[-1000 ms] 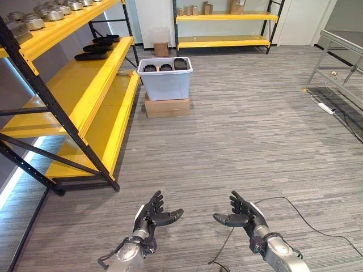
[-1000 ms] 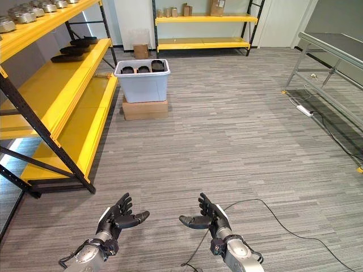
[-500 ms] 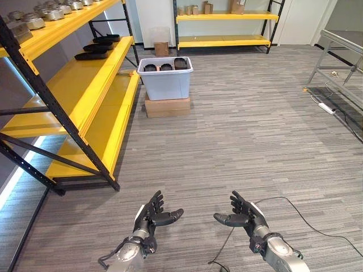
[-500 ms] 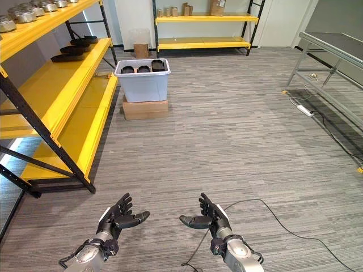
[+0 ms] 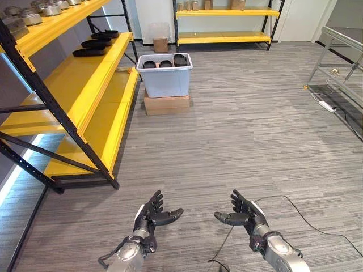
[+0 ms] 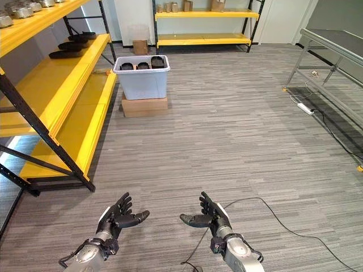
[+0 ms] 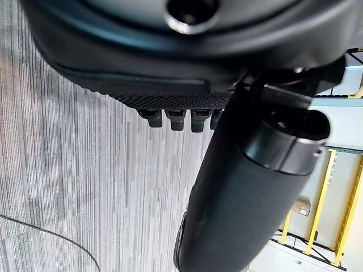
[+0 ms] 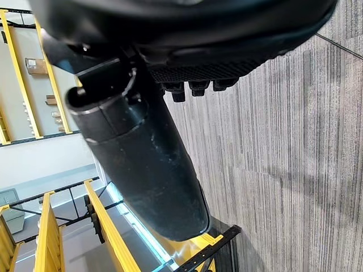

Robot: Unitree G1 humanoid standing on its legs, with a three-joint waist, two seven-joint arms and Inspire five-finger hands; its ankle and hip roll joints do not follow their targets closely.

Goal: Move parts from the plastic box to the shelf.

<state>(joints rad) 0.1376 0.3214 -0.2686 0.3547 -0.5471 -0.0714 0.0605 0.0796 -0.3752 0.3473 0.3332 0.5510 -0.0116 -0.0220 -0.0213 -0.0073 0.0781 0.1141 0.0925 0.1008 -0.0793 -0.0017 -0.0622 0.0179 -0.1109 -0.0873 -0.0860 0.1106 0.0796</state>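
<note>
The left hand (image 5: 150,214) hangs low over the grey striped carpet floor (image 5: 244,136), with its fingers spread and relaxed and the thumb pointing toward the other hand; it holds nothing. The right hand (image 5: 243,213) is just beside it at the same height, also with loose, spread fingers, and it too is empty. The two hands are apart and their thumbs face each other.

Far ahead of both hands, a little to the left hand's side, the pale grey plastic box (image 5: 165,82) stands on a flat brown cardboard carton (image 5: 167,104). Several dark round parts (image 5: 165,64) lie inside the box, at its top.

Just to the left of the box, and stretching back toward the left hand, is the yellow metal shelf with black posts (image 5: 85,85). On its middle level, well beyond the hands, some flat black parts (image 5: 93,45) lie in a row. On its top level there are silver metal pieces (image 5: 31,18).
</note>
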